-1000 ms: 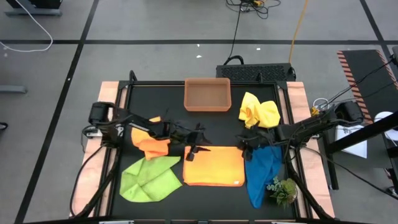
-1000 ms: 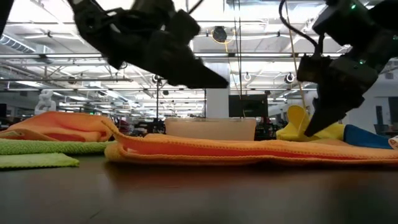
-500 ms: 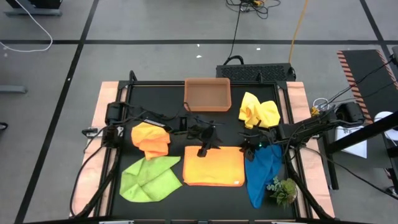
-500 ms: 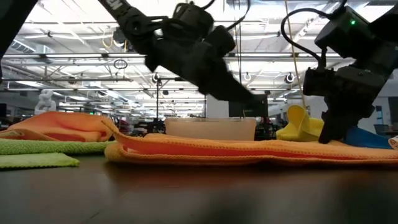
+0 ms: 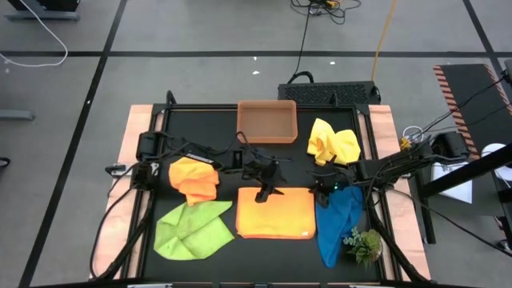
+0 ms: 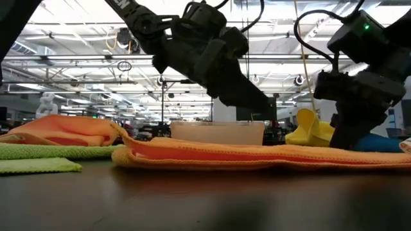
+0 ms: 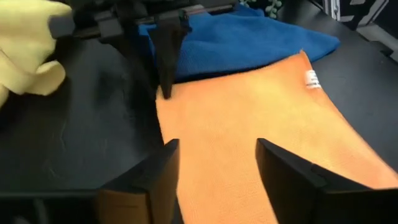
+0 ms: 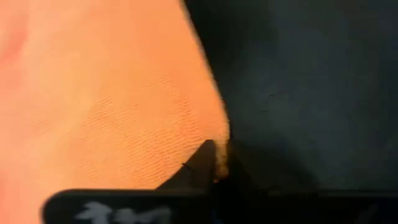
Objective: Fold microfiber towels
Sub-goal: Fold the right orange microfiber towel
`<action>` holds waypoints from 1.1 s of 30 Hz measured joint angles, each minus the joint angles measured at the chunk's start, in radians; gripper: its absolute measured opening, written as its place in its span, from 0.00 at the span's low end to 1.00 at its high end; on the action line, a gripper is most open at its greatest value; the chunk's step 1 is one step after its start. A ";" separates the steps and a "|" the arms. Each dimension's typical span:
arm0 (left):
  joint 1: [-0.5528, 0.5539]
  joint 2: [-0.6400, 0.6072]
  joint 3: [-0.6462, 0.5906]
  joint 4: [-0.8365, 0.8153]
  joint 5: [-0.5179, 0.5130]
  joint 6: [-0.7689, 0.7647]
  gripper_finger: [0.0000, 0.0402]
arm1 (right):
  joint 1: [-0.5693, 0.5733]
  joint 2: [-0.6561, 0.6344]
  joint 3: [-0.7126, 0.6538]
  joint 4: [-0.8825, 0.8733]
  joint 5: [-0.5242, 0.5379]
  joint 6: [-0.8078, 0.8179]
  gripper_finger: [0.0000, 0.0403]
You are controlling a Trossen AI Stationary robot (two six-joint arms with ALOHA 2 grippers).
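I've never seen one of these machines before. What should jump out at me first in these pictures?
Bright cloths on a black table: a flat orange towel at the middle front, with a lime green towel to its left and a blue towel to its right. Over the orange one's far edge, the left gripper hovers open, while the right gripper pinches its far right corner.

Orange towel (image 5: 275, 213) folded flat, table centre. Second orange towel (image 5: 194, 179) bunched. Lime towel (image 5: 190, 230) spread loose. Yellow towel (image 5: 333, 142) crumpled. Blue towel (image 5: 337, 221) elongated.
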 joint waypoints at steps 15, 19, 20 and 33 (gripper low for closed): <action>0.054 -0.001 0.001 0.142 -0.002 -0.192 0.68 | -0.009 -0.088 0.058 0.117 0.039 -0.159 0.01; 0.071 0.002 0.001 0.154 0.004 -0.211 0.68 | -0.009 -0.088 0.065 0.162 0.040 -0.196 0.00; 0.073 0.004 0.001 0.154 0.007 -0.218 0.68 | -0.009 -0.088 0.065 0.185 0.041 -0.205 0.00; 0.072 0.006 0.001 0.179 0.084 -0.259 0.67 | -0.033 -0.088 0.065 0.326 0.044 -0.272 0.00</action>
